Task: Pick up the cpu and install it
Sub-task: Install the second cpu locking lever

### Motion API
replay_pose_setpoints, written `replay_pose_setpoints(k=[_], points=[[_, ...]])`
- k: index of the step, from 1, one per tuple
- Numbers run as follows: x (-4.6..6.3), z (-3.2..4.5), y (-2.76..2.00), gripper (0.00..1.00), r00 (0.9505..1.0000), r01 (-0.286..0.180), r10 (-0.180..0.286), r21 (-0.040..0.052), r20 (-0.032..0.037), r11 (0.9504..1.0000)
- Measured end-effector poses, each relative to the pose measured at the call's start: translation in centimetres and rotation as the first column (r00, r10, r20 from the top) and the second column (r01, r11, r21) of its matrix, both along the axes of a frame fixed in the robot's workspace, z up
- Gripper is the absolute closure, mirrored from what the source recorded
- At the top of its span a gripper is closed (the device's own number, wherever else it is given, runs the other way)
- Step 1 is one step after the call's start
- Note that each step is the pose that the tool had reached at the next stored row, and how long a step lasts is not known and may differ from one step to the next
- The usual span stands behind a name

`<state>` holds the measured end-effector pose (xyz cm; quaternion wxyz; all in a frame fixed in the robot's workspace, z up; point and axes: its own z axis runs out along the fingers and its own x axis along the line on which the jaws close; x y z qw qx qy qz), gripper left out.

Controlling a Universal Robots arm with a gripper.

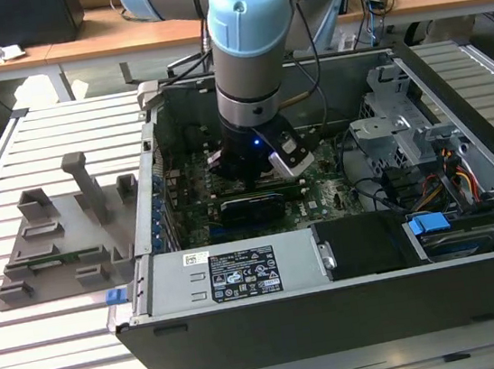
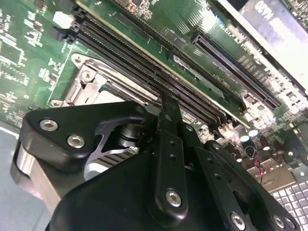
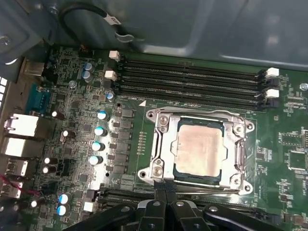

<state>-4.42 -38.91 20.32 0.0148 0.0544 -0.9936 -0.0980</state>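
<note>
1. The arm reaches down into an open computer case (image 1: 481, 299) that lies on a slatted tabletop (image 1: 78, 352), with the pincer (image 3: 165, 190) low over the green motherboard (image 3: 82, 159).
2. In the first wrist view the pincer's two thin fingertips (image 3: 161, 188) stand pressed together with nothing between them, so it is fully closed and holds nothing.
3. The cpu (image 3: 199, 147) sits flat inside the metal socket frame (image 3: 159, 144), its dull silvery top facing up (the frame borders it on all sides), and it lies just beyond the pincer's tips.
4. The tips meet at the frame's near edge, next to a thin metal lever (image 3: 211, 190) that runs along that edge; whether they touch the lever I cannot tell.
5. Past the socket, farther from the pincer, four long black memory slots (image 3: 192, 82) run side by side.
6. In the second wrist view the pincer (image 2: 168, 108) shows from behind, its black linkage in front of the socket frame (image 2: 84, 84) and the slots (image 2: 144, 57).
7. In the exterior view a grey moulded holder (image 1: 54, 237) lies on the tabletop outside the case, well apart from the pincer.
</note>
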Motion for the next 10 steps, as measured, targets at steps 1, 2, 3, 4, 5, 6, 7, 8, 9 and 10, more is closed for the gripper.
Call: replay_pose_setpoints(k=[1, 2, 3, 4, 5, 6, 7, 8, 9, 10], points=[[-0.3, -0.16, -0.01, 0.89, 1.0, 0.0, 0.0, 0.0025, -0.0001, 1.0], [-0.6, -0.19, 0.0, 0.89, 1.0, 0.0, 0.0, 0.005, 0.0, 1.0], [-0.8, -0.19, 0.0, 0.89, 1.0, 0.0, 0.0, 0.0059, 0.0001, 1.0], [-1.0, -0.21, 0.0, 0.89, 1.0, 0.0, 0.0, 0.0087, 0.0, 1.0], [-1.3, -0.26, 0.0, 0.89, 1.0, 0.0, 0.0, 0.0168, 0.0002, 0.9999], [-1.5, -0.27, 0.0, 0.89, 1.0, 0.0, 0.0, 0.0226, 0.0001, 0.9997], [-1.6, -0.28, 0.0, 0.89, 1.0, 0.0, 0.0, 0.0265, 0.0001, 0.9996], [-2.2, -0.26, -0.01, 0.89, 1.0, -0.001, 0.001, 0.0422, 0.0033, 0.9991], [-1.3, -0.18, -0.46, 0.89, 1.0, -0.001, 0.001, 0.0428, 0.0008, 0.9991], [-1.3, -0.16, -0.55, 0.89, 1.0, -0.001, 0.001, 0.0429, 0.0007, 0.9991]])
